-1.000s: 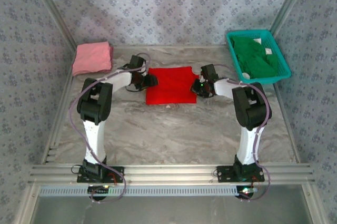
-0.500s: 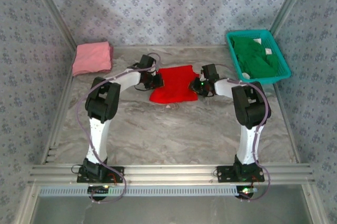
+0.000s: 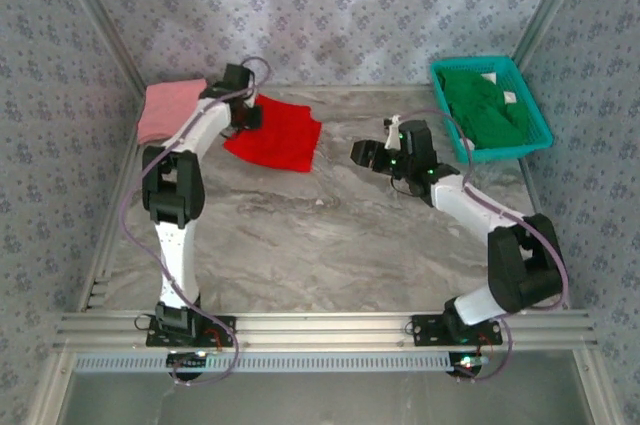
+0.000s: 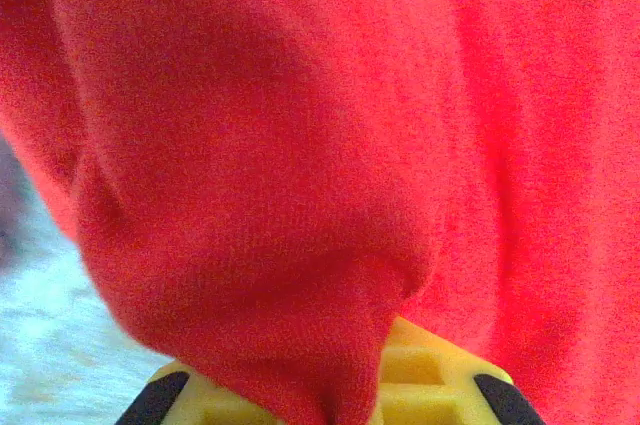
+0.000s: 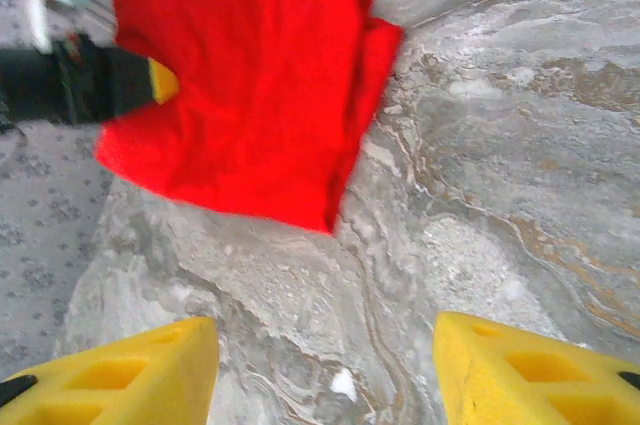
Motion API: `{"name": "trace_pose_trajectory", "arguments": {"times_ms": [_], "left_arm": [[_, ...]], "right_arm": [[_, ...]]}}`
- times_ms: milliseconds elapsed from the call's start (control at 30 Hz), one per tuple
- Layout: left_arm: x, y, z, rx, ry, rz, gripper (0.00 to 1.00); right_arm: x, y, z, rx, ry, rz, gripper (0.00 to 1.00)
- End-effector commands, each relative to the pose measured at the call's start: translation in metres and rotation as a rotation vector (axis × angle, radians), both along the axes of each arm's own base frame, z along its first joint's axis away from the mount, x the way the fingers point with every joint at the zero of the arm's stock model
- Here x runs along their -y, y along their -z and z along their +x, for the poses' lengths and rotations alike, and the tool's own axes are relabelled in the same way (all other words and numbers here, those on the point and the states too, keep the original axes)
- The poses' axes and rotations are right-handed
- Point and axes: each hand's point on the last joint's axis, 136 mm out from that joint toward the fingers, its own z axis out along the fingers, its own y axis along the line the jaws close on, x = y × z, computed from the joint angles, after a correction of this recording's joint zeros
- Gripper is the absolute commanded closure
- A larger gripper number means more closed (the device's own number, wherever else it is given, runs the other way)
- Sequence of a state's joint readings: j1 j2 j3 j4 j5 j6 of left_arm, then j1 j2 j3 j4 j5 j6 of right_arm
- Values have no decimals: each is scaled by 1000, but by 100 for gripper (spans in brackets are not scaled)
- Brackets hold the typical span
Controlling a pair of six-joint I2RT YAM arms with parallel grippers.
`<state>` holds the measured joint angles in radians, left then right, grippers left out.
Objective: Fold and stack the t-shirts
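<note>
Left claw (image 3: 247, 115) pinching red shirt (image 3: 278, 135) edge, right claw (image 3: 362, 153) open, empty; single-corner drag toward pink shirt (image 3: 170, 110) may unfold it

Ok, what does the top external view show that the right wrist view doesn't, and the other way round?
Top external's extras: the folded pink t-shirt at the far left, and the teal basket holding the green t-shirt at the far right. Right wrist's extras: a close look at the right tool, its yellow fingers spread wide above bare table, and the layered edge of the red t-shirt. Shared: the red t-shirt, the left tool shut on its edge, and the marble table.
</note>
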<state>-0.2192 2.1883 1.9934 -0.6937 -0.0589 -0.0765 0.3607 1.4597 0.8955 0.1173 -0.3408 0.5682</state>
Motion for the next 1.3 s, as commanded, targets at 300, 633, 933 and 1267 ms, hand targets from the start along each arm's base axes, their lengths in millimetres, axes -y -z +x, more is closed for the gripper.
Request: {"name": "trace_pose_trajectory", "arguments": {"times_ms": [300,633,933,1267], "left_arm": [[-64,-82,44,123,106,220,100],[-142,-111,63,216,92,229,100],[-194,-117,69,268,38,196,100],[-291,-67,81,217,-204,336,2]], "right_arm": [[18,43,-18,-67,38,-100,39],[23,62,-29,-112,50,-112,38],[21,67,-37,-142,49,-134,38],[12,47,-42,-114,23,-140,37]]}}
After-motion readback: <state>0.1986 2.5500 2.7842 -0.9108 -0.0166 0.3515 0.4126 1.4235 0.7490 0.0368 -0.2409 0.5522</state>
